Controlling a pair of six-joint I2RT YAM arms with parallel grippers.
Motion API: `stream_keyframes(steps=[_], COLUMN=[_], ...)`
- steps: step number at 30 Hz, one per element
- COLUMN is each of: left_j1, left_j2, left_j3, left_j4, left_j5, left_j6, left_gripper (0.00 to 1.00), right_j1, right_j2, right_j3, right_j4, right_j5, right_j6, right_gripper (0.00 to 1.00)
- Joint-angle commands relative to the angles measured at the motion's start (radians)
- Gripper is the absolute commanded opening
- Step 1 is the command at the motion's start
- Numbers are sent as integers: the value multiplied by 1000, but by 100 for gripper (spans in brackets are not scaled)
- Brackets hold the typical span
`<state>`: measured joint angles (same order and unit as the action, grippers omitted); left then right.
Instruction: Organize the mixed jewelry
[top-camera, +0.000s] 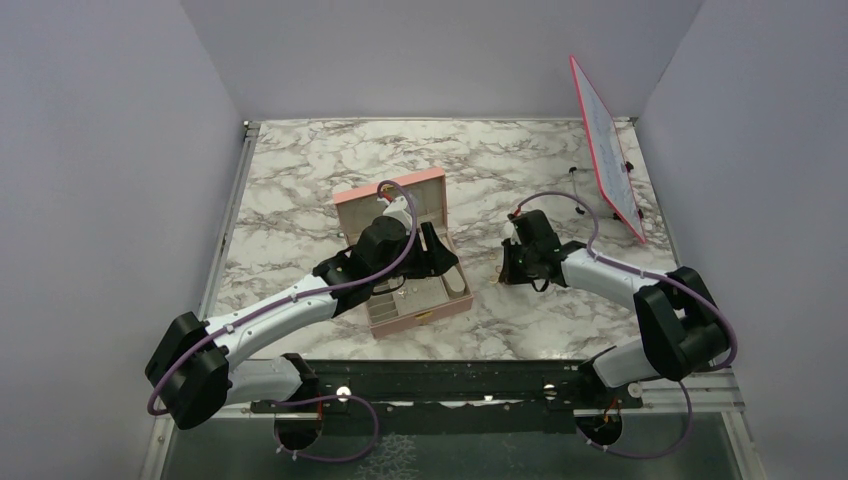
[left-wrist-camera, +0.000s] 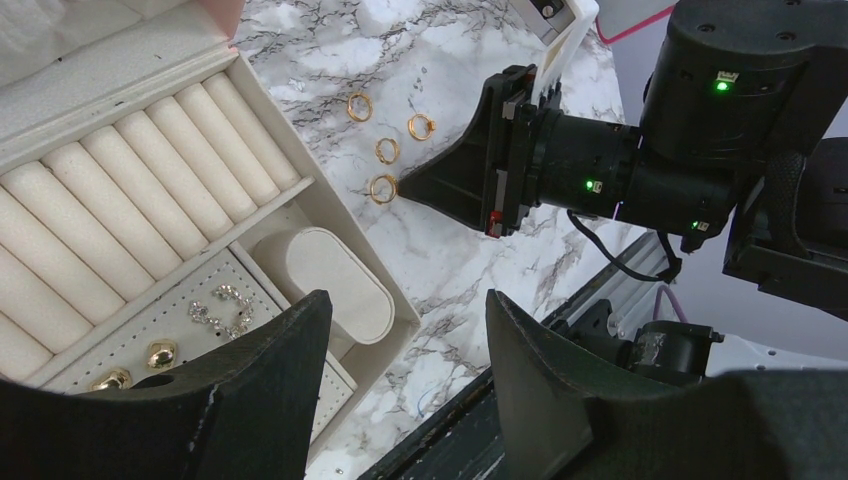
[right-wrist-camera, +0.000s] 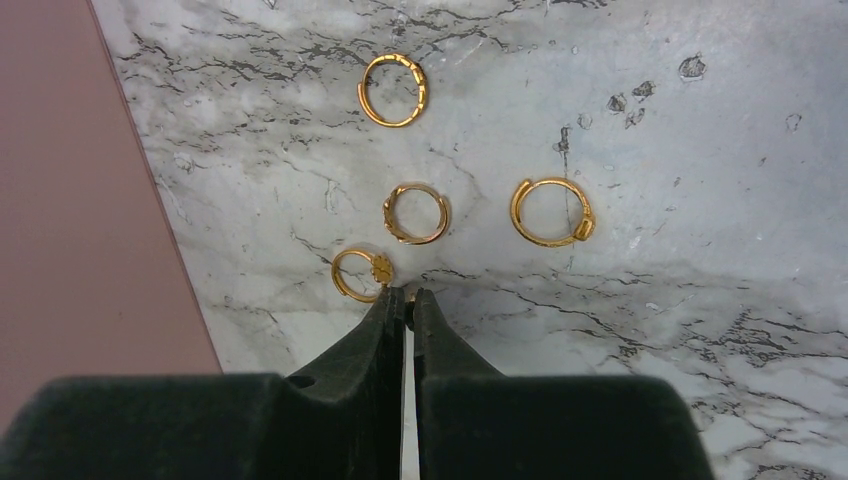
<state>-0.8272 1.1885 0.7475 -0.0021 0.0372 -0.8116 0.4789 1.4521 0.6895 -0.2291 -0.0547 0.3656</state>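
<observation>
Several gold rings lie on the marble right of the pink jewelry box (top-camera: 420, 318): one far (right-wrist-camera: 392, 90), one in the middle (right-wrist-camera: 417, 214), one to the right (right-wrist-camera: 551, 212). The nearest, a ring with a flower charm (right-wrist-camera: 362, 275), meets my right gripper (right-wrist-camera: 410, 294). Its tips are closed at this ring's near rim, with a gold glint in the slit between them. From the left wrist, the same ring (left-wrist-camera: 383, 188) sits at the right gripper's tip (left-wrist-camera: 400, 188). My left gripper (left-wrist-camera: 405, 300) hangs open and empty over the box's near right corner. In the box lie a sparkly earring (left-wrist-camera: 222, 308) and gold pieces (left-wrist-camera: 160, 354).
The box's beige ring rolls (left-wrist-camera: 130, 190) and an oval cushion (left-wrist-camera: 325, 275) fill its compartments. A pink-framed board (top-camera: 607, 150) leans on the right wall. A black rail (top-camera: 450, 385) runs along the near table edge. Grey walls close in three sides.
</observation>
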Motion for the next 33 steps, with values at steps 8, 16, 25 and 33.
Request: stream_keyframes(steps=[8,16,25,33], left_j1=[-6,-6,1,13], left_j2=[4,3,-26,-73], left_j3=[12,22,-25,-135], left_j4=[4,16,118,326], left_j5=[13,50,57,110], left_j6=[-23,-89,-260,-429], left_gripper=[59,60,61,63], right_j1=[9,9,9,11], right_j2=[-126,-282,-379,-356], right_j3=[-10,-83,-114,-130], right_j4=[48,214,449,670], right_j5=[-111,-342,-644,-868], right_j6=[15,1,34,108], right_gripper=[8,8,9,9])
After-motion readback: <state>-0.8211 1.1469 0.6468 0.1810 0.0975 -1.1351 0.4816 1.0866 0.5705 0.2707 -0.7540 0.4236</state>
